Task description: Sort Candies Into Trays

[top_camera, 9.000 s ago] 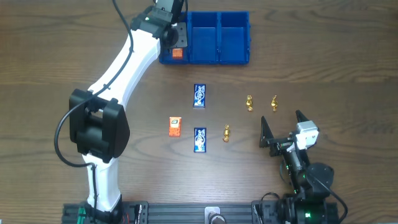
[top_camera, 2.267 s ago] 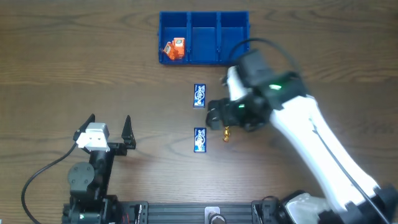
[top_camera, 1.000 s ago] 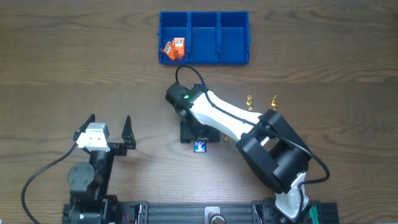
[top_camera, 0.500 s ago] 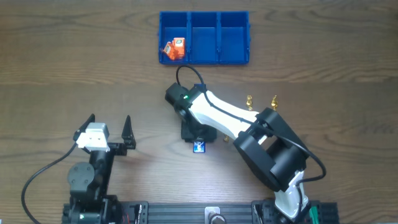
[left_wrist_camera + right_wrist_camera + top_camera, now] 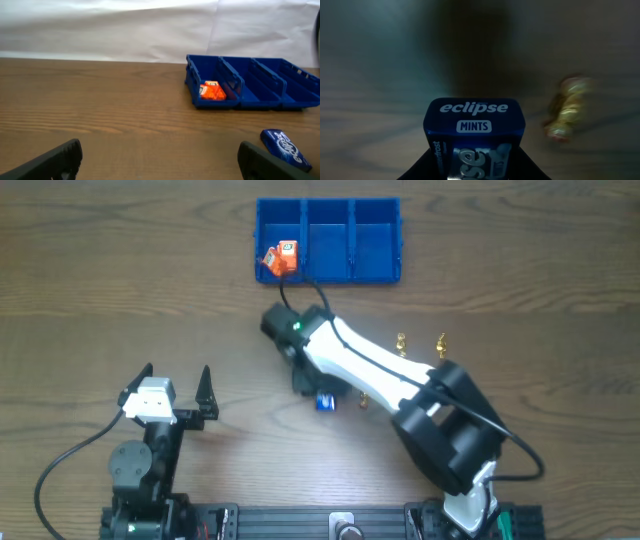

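**Mint tin gripped at mid-table, orange candies already in tray**

Seen from above: a brown wooden table (image 5: pixel 80 280), and at its far edge a blue tray (image 5: pixel 340 279) split into three compartments side by side. In the left compartment, two orange candies (image 5: pixel 280 258), touching each other.

Stretched from the right base across to the middle of the table: the white right arm. At its tip, the right gripper (image 5: pixel 318 394), fingers clamped on the two long sides of a blue mint tin (image 5: pixel 474 122), label facing the wrist camera. Unclear whether raised off the wood or resting on it. Just beside the tin, to its right from above and not touching it, a gold candy (image 5: pixel 567 107) in a crinkled wrapper.

Farther right and nearer the tray, a second gold candy (image 5: pixel 401 340) and a third gold candy (image 5: pixel 441 342), near each other and well apart from the tin.

From the left wrist camera: a second tin (image 5: pixel 282 145), also blue, lying flat on the table short of the tray, near it but apart.

Near the bottom left, close to its own base and well apart from every candy: the left gripper (image 5: pixel 177 372), fingers (image 5: pixel 55 161) spread wide, pointing up the table toward the tray.
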Robot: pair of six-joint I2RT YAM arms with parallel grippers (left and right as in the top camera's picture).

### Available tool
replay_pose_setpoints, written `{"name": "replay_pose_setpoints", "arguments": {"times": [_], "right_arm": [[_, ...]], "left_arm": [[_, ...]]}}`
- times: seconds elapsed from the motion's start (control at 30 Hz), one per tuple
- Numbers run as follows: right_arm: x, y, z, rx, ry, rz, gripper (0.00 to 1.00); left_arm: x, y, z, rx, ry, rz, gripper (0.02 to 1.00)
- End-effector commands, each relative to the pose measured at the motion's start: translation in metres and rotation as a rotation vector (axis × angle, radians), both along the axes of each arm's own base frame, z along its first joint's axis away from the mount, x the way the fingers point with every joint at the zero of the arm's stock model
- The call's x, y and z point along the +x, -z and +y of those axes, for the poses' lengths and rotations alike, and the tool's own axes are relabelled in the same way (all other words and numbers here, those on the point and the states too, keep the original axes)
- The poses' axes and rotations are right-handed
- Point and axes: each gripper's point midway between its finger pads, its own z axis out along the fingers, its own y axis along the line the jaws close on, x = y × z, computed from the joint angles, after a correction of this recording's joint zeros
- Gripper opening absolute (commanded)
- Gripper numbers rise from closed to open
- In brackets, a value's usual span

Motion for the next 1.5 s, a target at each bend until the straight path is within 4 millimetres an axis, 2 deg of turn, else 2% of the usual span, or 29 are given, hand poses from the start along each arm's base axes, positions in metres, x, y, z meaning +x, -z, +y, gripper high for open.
{"name": "replay_pose_setpoints", "arguments": {"times": [0.03,0.1,0.17,0.2,0.27,0.37,0.5,0.6,0.73,0.9,0.97,1.0,1.1,1.23,1.37,1.5], "right_arm": [[0.101,-0.119,-0.018,0.012,0.014,-0.39,0.132],[0.131,-0.15,-0.02,0.028,-0.005,-0.482,0.134],[0.155,-0.173,-0.025,0.026,-0.009,-0.557,0.143],[0.174,-0.184,-0.028,0.024,-0.009,-0.606,0.145],[0.199,-0.191,-0.031,0.022,-0.013,-0.663,0.145],[0.241,-0.181,-0.028,0.031,-0.032,-0.741,0.15],[0.268,-0.155,-0.021,0.035,-0.031,-0.766,0.148],[0.28,-0.134,-0.014,0.039,-0.036,-0.764,0.145],[0.29,-0.11,-0.008,0.034,-0.04,-0.755,0.145],[0.292,-0.106,-0.007,0.033,-0.04,-0.753,0.154],[0.291,-0.105,-0.008,0.032,-0.04,-0.752,0.2],[0.291,-0.105,-0.008,0.032,-0.04,-0.752,0.242],[0.292,-0.106,-0.007,0.033,-0.04,-0.753,0.516],[0.292,-0.106,-0.009,0.032,-0.037,-0.754,0.748],[0.277,-0.112,-0.014,0.018,-0.043,-0.71,0.759],[0.238,-0.137,-0.01,0.063,-0.021,-0.639,0.79]], "left_arm": [[-0.001,0.016,-0.002,0.007,0.013,0.046,0.998],[-0.001,0.016,-0.002,0.007,0.013,0.046,0.998],[-0.001,0.016,-0.002,0.007,0.013,0.046,0.998],[-0.001,0.016,-0.002,0.007,0.013,0.046,0.996],[-0.001,0.016,-0.002,0.007,0.013,0.046,0.998],[-0.001,0.016,-0.002,0.007,0.013,0.046,0.998],[-0.001,0.016,-0.002,0.007,0.013,0.046,0.998],[-0.001,0.016,-0.002,0.007,0.013,0.046,0.998],[-0.001,0.016,-0.002,0.007,0.013,0.046,0.998],[-0.001,0.016,-0.002,0.007,0.013,0.046,0.998],[-0.001,0.016,-0.002,0.007,0.013,0.046,0.998],[-0.001,0.016,-0.002,0.007,0.013,0.046,0.998],[-0.001,0.016,-0.002,0.007,0.013,0.046,0.998],[-0.001,0.016,-0.002,0.007,0.013,0.046,0.998],[-0.001,0.016,-0.002,0.007,0.013,0.046,0.998],[-0.001,0.016,-0.002,0.007,0.013,0.046,0.998]]}}
